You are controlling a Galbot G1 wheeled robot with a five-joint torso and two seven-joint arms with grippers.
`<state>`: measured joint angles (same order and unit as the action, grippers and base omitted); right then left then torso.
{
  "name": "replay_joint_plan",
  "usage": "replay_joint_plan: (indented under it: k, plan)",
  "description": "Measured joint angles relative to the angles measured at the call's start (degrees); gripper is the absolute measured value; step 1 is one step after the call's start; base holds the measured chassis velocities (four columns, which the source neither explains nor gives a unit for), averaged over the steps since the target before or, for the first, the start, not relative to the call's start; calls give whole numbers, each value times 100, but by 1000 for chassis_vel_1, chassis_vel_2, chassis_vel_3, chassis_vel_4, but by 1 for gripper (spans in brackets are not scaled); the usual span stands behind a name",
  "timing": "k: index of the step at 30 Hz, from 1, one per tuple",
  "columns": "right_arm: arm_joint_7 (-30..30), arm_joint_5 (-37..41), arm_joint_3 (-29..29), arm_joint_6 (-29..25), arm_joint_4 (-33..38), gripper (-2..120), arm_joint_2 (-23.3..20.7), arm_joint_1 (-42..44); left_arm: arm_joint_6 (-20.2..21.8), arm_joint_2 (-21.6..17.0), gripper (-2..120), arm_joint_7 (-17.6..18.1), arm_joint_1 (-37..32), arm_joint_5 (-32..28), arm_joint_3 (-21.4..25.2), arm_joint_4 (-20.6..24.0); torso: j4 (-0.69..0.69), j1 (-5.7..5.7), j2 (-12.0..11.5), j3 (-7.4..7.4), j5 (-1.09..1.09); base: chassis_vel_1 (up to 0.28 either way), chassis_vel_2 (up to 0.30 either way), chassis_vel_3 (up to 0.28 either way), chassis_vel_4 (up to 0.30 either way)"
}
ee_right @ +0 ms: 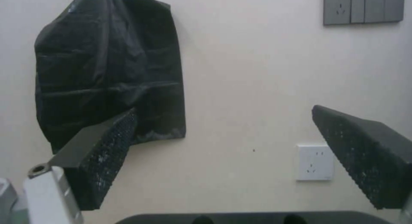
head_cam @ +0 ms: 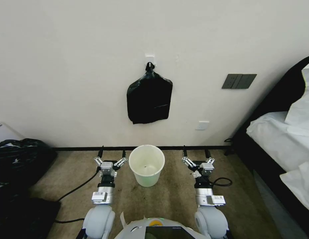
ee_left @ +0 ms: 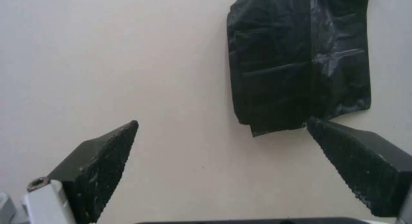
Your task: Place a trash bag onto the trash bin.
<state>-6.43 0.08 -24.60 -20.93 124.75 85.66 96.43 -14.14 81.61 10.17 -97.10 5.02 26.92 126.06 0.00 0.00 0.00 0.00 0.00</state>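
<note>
The trash bin (head_cam: 146, 165), a small cream-white round bucket with no lid, stands upright on the carpet close to the wall. My left gripper (head_cam: 113, 150) is open just left of it, fingers pointing at the wall. My right gripper (head_cam: 195, 149) is open just right of it, with nothing held. A flat black bag bundle (head_cam: 149, 99), knotted at its top, hangs from a white wall hook above the bin. The bundle (ee_left: 296, 56) lies beyond my left gripper (ee_left: 222, 121), and the bundle (ee_right: 107, 72) beyond my right gripper (ee_right: 224, 108). A single trash bag is out of view.
Bulky black sacks (head_cam: 18, 159) lie on the floor at the left. A bed with white bedding (head_cam: 283, 132) fills the right side. A grey switch panel (head_cam: 239, 81) and a white outlet (head_cam: 202, 125) are on the wall. A black cable (head_cam: 78, 187) crosses the carpet.
</note>
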Motion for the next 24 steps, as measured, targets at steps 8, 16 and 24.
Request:
replay_joint_plan:
  k: [8, 16, 24]
  plan:
    - [-5, 23, 23, 23, -20, 100, -55, -39, 0, -9, 100, 0, -2, -17, 12, 12, 0, 0, 0, 0, 0, 0, 0, 0, 0]
    - [-12, 300, 42, 124, -22, 100, -154, -70, 5, -44, 100, -3, 6, -19, -7, 12, -1, 0, 0, 0, 0, 0, 0, 0, 0]
    - [114, 1633, 472, 746, 11, 100, -580, -732, -22, -118, 100, -21, -10, -64, 34, -19, 0, 0, 0, 0, 0, 0, 0, 0, 0]
